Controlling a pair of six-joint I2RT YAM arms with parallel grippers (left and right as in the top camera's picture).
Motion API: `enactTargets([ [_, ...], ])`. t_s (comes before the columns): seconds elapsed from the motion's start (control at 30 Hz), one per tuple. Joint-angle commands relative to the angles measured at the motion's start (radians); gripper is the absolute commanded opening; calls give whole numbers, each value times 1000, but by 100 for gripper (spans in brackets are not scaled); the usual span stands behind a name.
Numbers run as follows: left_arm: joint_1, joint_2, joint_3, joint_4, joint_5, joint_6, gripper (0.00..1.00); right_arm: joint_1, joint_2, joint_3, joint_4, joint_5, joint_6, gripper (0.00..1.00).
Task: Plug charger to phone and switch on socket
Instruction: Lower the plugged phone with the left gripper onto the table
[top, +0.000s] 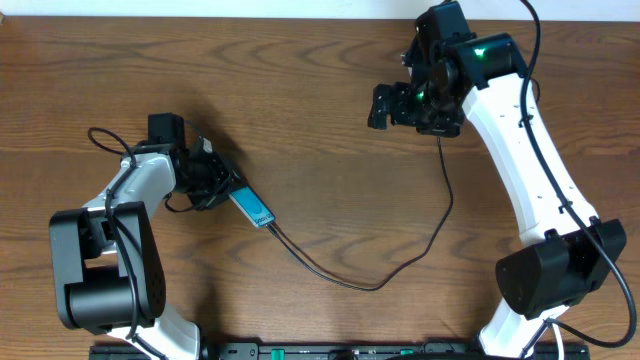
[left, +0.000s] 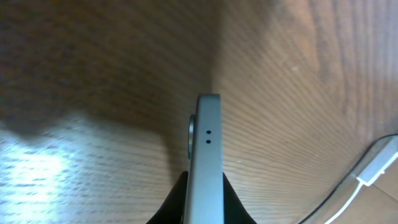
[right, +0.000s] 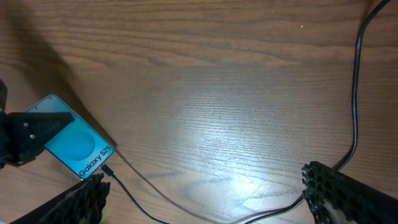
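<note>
The phone (top: 252, 208) is held tilted over the wood table, its cyan "Galaxy S25" screen showing in the right wrist view (right: 78, 144). My left gripper (top: 213, 184) is shut on its upper end; in the left wrist view the fingers (left: 205, 190) clamp the grey edge of the phone (left: 208, 143). The charger, a thin black cable (top: 380, 287), has its slim tip at the phone's lower end (right: 107, 169). It loops right and up under my right arm, where its other end is hidden. My right gripper (top: 405, 110) hangs above the table, wide open and empty (right: 205, 199). The socket is out of view.
A white piece with a thin dark cable (left: 378, 167) shows at the right edge of the left wrist view; I cannot tell what it is. A stretch of the black cable (right: 356, 93) runs down the right side of the right wrist view.
</note>
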Motion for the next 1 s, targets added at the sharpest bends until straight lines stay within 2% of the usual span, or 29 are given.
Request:
enactTargets([
  [0.0, 3, -4, -3, -16, -35, 24, 7, 13, -28, 6, 0, 4, 17, 99],
  [0.63, 2, 1, -6, -37, -30, 24, 7, 20, -28, 6, -1, -11, 17, 99],
  [0.97, 2, 100, -5, -53, 13, 25, 7, 33, -28, 6, -1, -11, 17, 99],
])
